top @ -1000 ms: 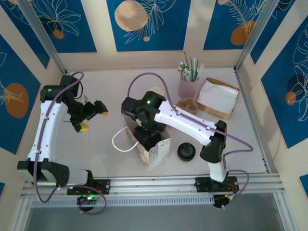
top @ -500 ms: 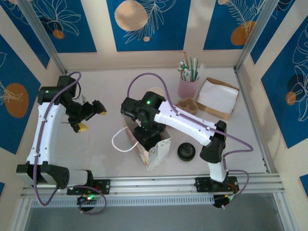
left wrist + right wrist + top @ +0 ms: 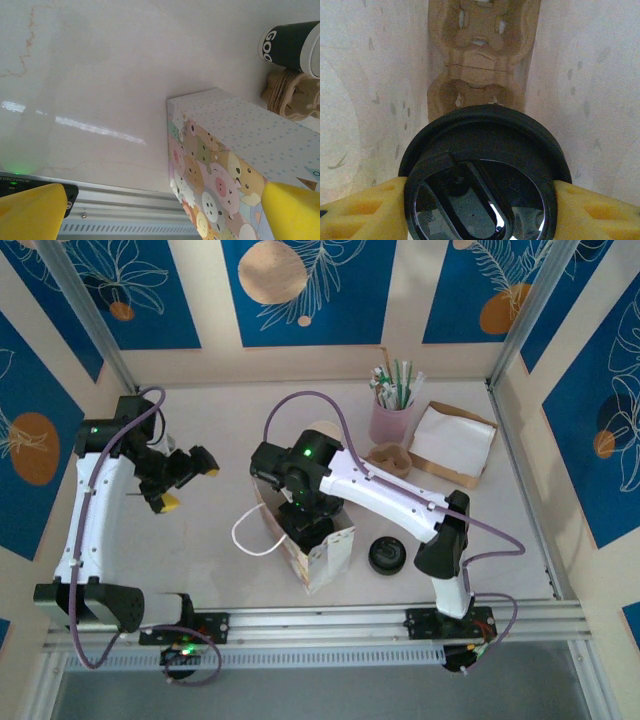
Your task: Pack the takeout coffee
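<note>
Coffee held in the bag; left arm eased away

The right gripper (image 3: 480,200) kept its jaws clamped on the takeout coffee (image 3: 480,165) inside the paper bag (image 3: 330,555), above a pulp carrier (image 3: 482,50). The left gripper (image 3: 192,490), jaws spread and empty, had drifted slightly away from the bag. Release looked like the next step.

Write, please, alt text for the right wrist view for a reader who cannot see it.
The right pincer grips the takeout coffee by its round black lid, a yellow finger on each side. Beyond it, a brown moulded pulp carrier lies between the pale speckled walls of the bag.
</note>
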Motion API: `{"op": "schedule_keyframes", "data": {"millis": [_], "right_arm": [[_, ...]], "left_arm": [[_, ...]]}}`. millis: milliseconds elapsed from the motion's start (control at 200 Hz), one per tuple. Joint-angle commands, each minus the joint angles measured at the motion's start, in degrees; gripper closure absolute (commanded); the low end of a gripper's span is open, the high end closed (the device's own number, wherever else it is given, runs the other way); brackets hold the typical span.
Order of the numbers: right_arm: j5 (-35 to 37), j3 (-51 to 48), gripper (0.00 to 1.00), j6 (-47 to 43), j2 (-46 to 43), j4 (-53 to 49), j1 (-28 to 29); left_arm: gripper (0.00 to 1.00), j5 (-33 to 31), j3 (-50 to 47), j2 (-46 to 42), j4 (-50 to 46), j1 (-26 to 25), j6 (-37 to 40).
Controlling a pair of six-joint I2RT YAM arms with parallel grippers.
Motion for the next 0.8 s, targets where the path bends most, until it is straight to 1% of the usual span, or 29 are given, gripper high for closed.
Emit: {"op": "schedule_keyframes", "data": {"millis": [0, 535, 795], "right_arm": [[0.2, 1.8, 0.4, 0.2, 0.9, -8.3, 0.4], [0.4, 0.7, 0.4, 0.1, 0.5, -5.9, 0.5], [0.1, -1.3, 0.4, 0.5, -0.6, -4.0, 0.9]], "left_arm": [[0.0, -0.7, 1.5, -0.7, -1.4, 0.6, 0.0], [0.0, -1.1, 1.9, -0.6, -1.4, 1.0, 0.1], [0.0, -0.8, 1.8, -1.1, -1.0, 1.4, 0.2]]}}
